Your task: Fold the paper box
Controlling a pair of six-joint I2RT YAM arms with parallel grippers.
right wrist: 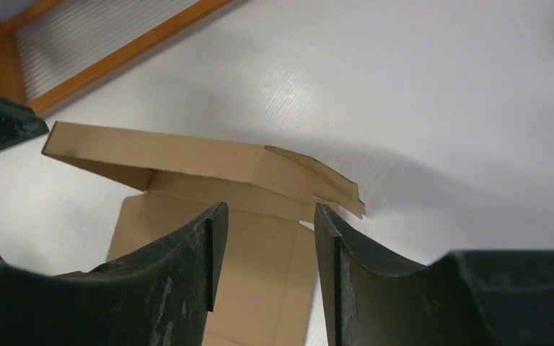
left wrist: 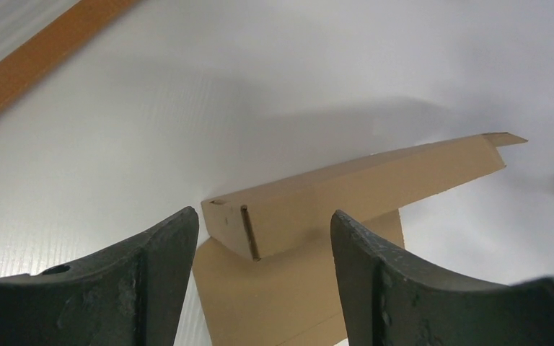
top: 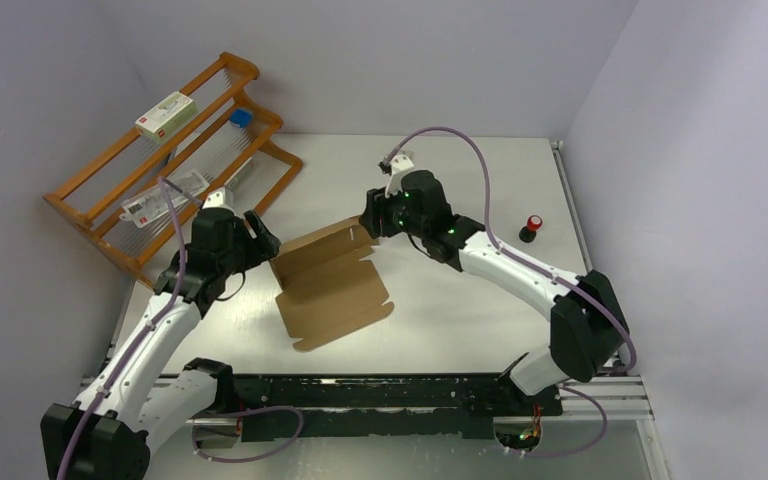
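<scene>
White table point(top: 460, 330), pale walls. Paper box point(top: 332, 285) lies mid-table: flat near panel toward the arm bases, far flap point(left wrist: 361, 184) raised off the surface. The flap's long axis runs left-right, one end toward each arm. Left gripper point(top: 263, 238) is at the left end, jaws apart, holding nothing, flap end just ahead of its fingers. Right gripper point(top: 373, 222) is at the right end, jaws also apart, flap just ahead, contact unclear. Both look equally near. Wooden rack point(top: 160, 150) far left.
</scene>
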